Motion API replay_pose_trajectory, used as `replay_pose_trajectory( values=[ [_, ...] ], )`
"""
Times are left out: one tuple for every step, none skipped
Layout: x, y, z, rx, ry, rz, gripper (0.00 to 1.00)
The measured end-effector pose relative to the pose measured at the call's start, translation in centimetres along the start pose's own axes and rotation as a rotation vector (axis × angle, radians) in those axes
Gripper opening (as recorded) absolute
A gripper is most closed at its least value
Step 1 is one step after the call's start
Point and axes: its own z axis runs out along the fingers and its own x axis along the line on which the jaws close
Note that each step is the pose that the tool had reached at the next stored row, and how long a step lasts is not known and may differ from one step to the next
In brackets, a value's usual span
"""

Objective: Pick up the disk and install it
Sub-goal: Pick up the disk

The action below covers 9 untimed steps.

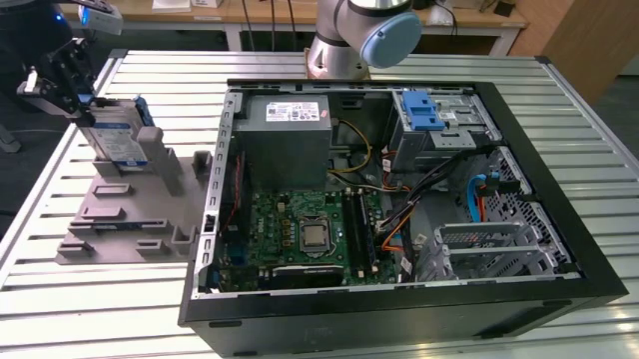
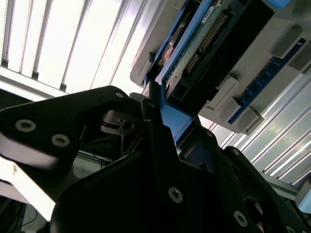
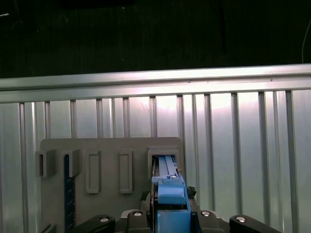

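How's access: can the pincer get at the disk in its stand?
Probably yes: the pincer is right at the upright disk's edge in the gray stand, with nothing between them.

Spotted a pale slatted metal table [image 1: 100, 299] across the middle, a wooden desk [image 1: 260, 9] at twelve o'clock, wood panelling [image 1: 584, 37] at two.

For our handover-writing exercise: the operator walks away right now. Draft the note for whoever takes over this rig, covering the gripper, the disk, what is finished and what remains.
Gripper: at the top edge of the disk, at the exterior view's left. A firm grip cannot be confirmed.
Disk: upright in a slot of the gray holder on the table, beside the open computer case.
Done: the gripper is positioned at the disk.
Left: the disk is not yet lifted out of the holder or installed in the case.
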Motion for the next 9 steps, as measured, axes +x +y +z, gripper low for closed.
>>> replay_pose_trajectory(
  values=[
    [0.0,0.0,0.0,0.0001,0.0001,0.0,0.36],
    [0.0,0.0,0.0,0.0001,0.0003,0.0,0.36],
    [0.0,0.0,0.0,0.0,0.0003,0.0,0.36],
    [0.0,0.0,-0.01,-0.0001,0.0004,0.0,0.36],
    [0.0,0.0,-0.01,-0.0003,0.0005,0.0,0.36],
    [0.0,0.0,0.02,-0.0003,0.0006,0.0,0.36],
    [0.0,0.0,0.08,-0.0003,0.0005,0.0,0.36],
    [0.0,0.0,0.12,-0.0003,0.0006,0.0,0.36],
    [0.0,0.01,0.12,-0.0005,0.0006,0.0,0.36]
  ],
)
